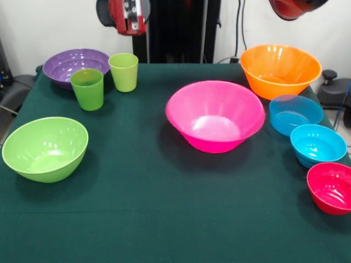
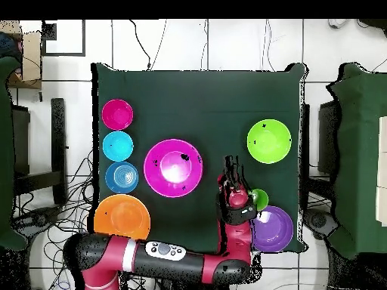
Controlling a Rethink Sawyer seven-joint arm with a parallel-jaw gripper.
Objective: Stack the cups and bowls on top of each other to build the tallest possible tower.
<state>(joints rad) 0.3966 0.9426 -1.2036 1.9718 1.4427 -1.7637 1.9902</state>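
your arm (image 2: pixel 151 260) runs sideways from the base, elbows, then the red forearm reaches out over the table edge. gripper (image 2: pixel 229 168) points away from the base, held high, well clear of the surface. front view only catches the red wrist housing (image 1: pixel 128 15) at top edge. finger state unreadable.

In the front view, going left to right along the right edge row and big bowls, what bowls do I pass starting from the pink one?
Pink bowl → orange bowl → translucent blue bowl → turquoise bowl → red bowl.
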